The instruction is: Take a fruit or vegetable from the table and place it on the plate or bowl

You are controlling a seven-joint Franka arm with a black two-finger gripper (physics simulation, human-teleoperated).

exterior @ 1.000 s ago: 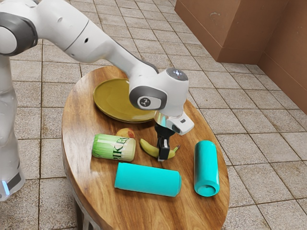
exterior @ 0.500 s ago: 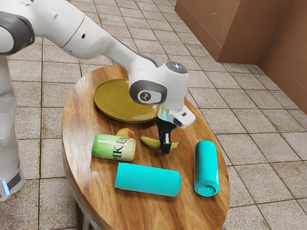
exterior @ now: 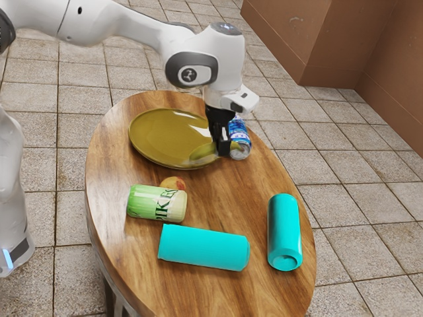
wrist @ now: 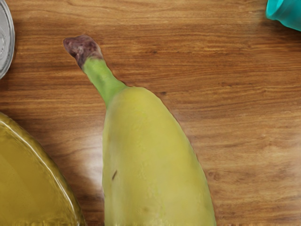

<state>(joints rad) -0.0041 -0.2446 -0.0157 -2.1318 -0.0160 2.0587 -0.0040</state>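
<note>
A yellow-green banana (exterior: pixel 202 153) hangs in the air over the near right rim of the olive plate (exterior: pixel 162 135), and my gripper (exterior: pixel 223 149) is shut on its right end, fingers pointing down. In the wrist view the banana (wrist: pixel 150 160) lies just under my hand, its dark-tipped green stem pointing away. Beside it is the plate's rim (wrist: pixel 33 169), with wooden tabletop (wrist: pixel 225 108) below. A red-yellow apple (exterior: pixel 173 183) rests on the table behind a green can.
A small blue-and-white can (exterior: pixel 240 140) lies right beside my gripper, and its silver end (wrist: pixel 3 40) is in the wrist view. A green can (exterior: pixel 156 203) and two teal cylinders (exterior: pixel 203 247) (exterior: pixel 285 230) lie toward the front of the oval table (exterior: pixel 218 191).
My gripper has lifted the banana off the table and carried it up and back to the plate's right rim. The small blue-and-white can behind the arm has come into sight.
</note>
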